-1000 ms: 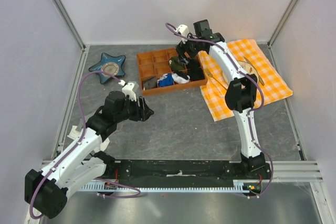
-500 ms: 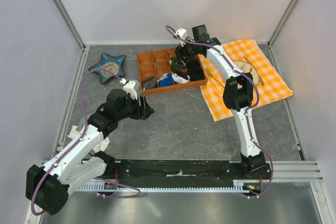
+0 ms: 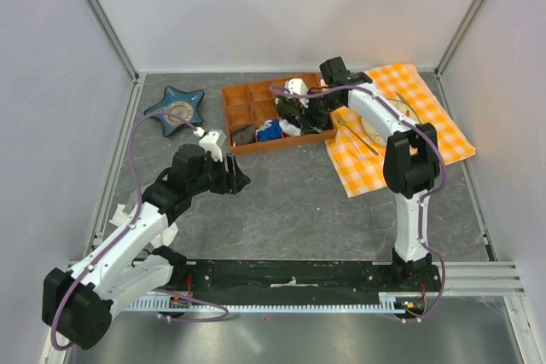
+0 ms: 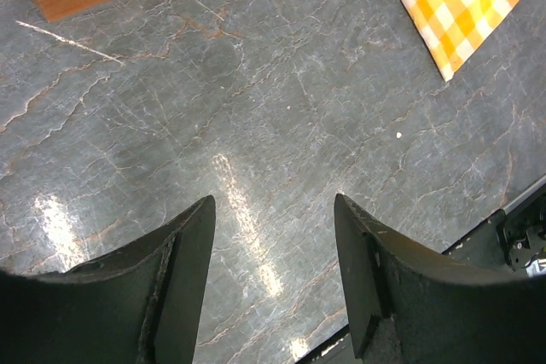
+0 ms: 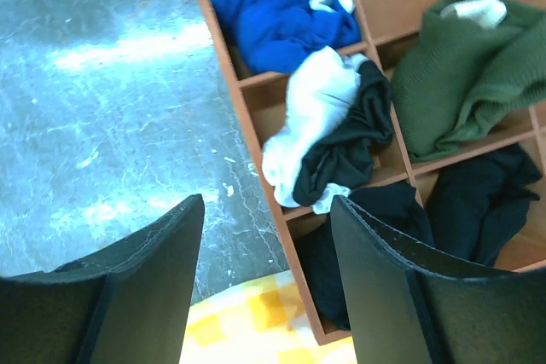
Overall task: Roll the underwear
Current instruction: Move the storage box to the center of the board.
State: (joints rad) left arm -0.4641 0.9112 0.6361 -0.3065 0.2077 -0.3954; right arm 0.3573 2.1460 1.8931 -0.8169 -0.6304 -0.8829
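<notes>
The underwear point(image 5: 461, 83), dark olive-green with a cream waistband, lies bunched in a compartment of the orange tray point(image 5: 230, 100), at the upper right of the right wrist view. My right gripper point(image 5: 266, 206) is open and empty. It hangs over the tray's near wall, apart from the underwear, which lies beyond its right finger. In the top view my right gripper point(image 3: 300, 106) is over the right half of the tray point(image 3: 247, 149) and hides part of the underwear. My left gripper point(image 4: 273, 202) is open and empty above bare table, in front of the tray point(image 3: 239, 181).
A blue garment point(image 5: 273, 6), a white-and-black one point(image 5: 333, 134) and black ones point(image 5: 478, 202) fill other compartments. An orange checked cloth point(image 3: 360, 174) lies to the right of the tray, with a wooden disc on it. A blue star-shaped dish point(image 3: 177, 110) sits at the far left.
My right arm has swung its elbow to the right and brought its gripper down lower over the tray's right half. My left gripper has hardly moved.
</notes>
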